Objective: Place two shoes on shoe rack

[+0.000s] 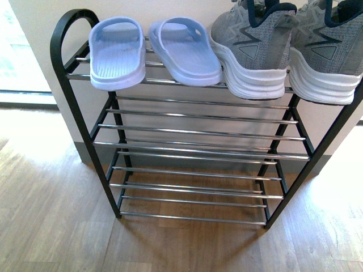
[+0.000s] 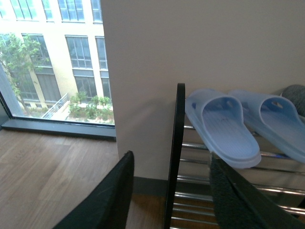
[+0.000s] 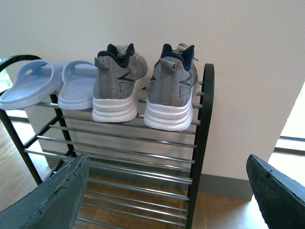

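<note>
The shoe rack (image 1: 198, 133) stands against a cream wall, black frame with silver bars. On its top tier rest two pale-blue slides (image 1: 116, 52) (image 1: 184, 50) at the left and two grey sneakers (image 1: 255, 48) (image 1: 329, 54) at the right, heels toward me. No arm shows in the front view. My left gripper (image 2: 171, 195) is open and empty, its fingers either side of the rack's black end post (image 2: 177, 152), below a slide (image 2: 221, 126). My right gripper (image 3: 167, 195) is open and empty, back from the rack (image 3: 143, 157), with the sneakers (image 3: 119, 88) (image 3: 171, 93) above it.
The rack's lower tiers (image 1: 193, 181) hold nothing. Wood floor (image 1: 51, 215) lies in front and to both sides. A floor-length window (image 2: 52, 62) is left of the wall section; bright light also comes from the right (image 3: 293, 129).
</note>
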`<state>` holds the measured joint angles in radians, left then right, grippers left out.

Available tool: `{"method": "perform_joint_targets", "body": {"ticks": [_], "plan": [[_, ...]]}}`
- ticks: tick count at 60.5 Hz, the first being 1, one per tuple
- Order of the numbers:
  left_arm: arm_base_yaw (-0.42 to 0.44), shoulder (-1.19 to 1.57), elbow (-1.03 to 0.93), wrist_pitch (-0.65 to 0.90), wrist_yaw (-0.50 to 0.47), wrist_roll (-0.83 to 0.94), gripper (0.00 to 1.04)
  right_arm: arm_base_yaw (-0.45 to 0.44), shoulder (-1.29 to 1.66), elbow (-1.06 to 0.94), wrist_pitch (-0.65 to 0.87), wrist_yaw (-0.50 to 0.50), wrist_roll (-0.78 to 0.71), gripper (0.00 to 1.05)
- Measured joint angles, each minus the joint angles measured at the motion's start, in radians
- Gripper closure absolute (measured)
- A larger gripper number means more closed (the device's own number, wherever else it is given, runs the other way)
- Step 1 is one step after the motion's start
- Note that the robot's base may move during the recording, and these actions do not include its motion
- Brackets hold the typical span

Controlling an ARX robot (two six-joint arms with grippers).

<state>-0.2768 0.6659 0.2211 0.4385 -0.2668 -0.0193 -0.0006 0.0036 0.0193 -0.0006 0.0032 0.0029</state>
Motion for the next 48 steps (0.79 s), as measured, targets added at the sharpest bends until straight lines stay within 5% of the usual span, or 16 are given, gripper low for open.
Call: {"method": "perform_joint_targets", "body": {"ticks": [14,34,48], "plan": [[0.093,-0.112,-0.080,-0.028,0.089,0.007,1.03,0.000,0.000,0.000,0.000,0.000,0.000,0.09],[0.267,-0.275,-0.156,-0.115,0.256,0.011,1.04,0.000,0.000,0.000,0.000,0.000,0.000,0.09],[0.273,-0.365,-0.183,-0.171,0.267,0.011,1.04,0.000,0.000,0.000,0.000,0.000,0.000,0.09]]}}
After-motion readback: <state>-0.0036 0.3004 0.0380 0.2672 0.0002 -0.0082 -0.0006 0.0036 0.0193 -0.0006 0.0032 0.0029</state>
